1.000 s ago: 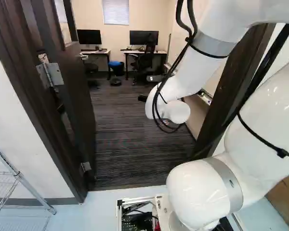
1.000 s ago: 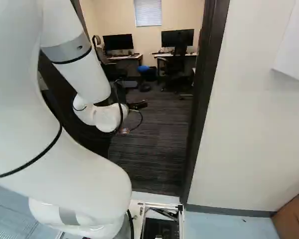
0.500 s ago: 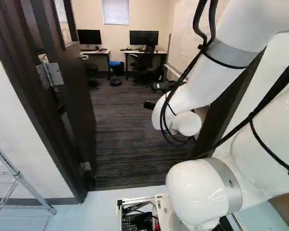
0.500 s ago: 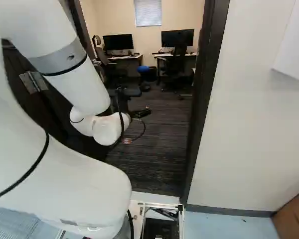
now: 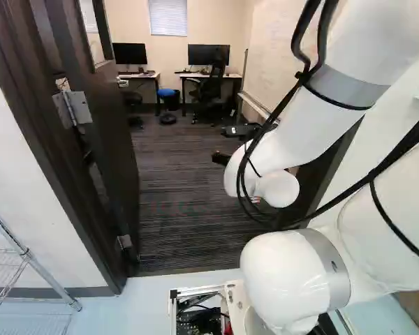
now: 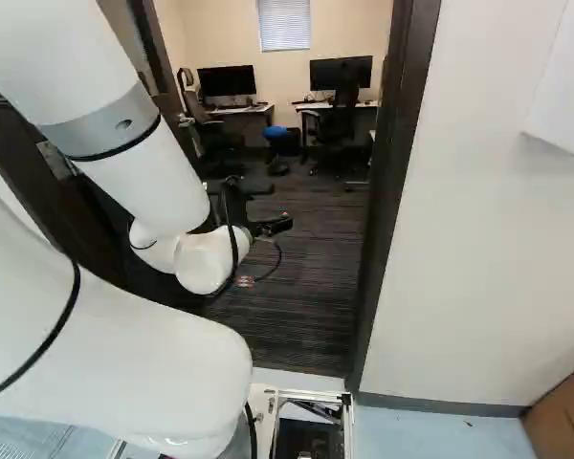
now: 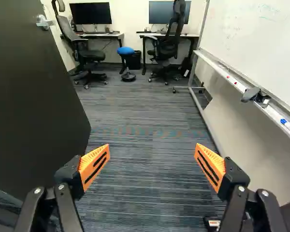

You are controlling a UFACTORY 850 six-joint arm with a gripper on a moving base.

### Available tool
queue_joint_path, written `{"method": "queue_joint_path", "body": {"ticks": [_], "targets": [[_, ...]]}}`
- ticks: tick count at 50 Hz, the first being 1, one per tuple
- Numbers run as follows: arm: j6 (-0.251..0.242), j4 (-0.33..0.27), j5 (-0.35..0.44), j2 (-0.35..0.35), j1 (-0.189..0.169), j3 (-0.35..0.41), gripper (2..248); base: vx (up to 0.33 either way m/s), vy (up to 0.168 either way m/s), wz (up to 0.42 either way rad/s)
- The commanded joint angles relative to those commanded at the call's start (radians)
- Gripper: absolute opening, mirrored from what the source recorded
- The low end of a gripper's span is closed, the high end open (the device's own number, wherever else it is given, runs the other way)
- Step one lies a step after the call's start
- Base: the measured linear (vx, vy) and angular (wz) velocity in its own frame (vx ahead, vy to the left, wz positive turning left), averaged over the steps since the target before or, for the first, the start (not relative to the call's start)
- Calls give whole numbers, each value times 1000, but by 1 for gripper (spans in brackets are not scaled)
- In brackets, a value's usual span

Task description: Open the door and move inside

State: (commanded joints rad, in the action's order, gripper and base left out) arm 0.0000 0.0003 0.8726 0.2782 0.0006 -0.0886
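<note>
Easing away from the open door (image 7: 34, 101) beside it: one claw (image 7: 152, 148), fingers apart, empty. Door unmoved; driving inside looks due.

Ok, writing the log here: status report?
Claw open, empty. Door open, arm reaching through doorway. Blue stool and chairs far ahead.

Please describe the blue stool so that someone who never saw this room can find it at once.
Look through the doorway to the far wall, where two desks each hold a monitor. At the gap between them is a low stool on a round dark foot. Its blue seat sets it apart from the black chairs and black bin beside it.
</note>
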Motion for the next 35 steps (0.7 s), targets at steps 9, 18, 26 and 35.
{"method": "queue_joint_path", "body": {"ticks": [9,18,26,35], "targets": [[0,0,0,1,-1,1,247,0,0,0],[0,0,0,1,-1,1,247,0,0,0],[0,0,0,1,-1,1,247,0,0,0],[0,0,0,1,-1,1,247,12,1,4]]}}
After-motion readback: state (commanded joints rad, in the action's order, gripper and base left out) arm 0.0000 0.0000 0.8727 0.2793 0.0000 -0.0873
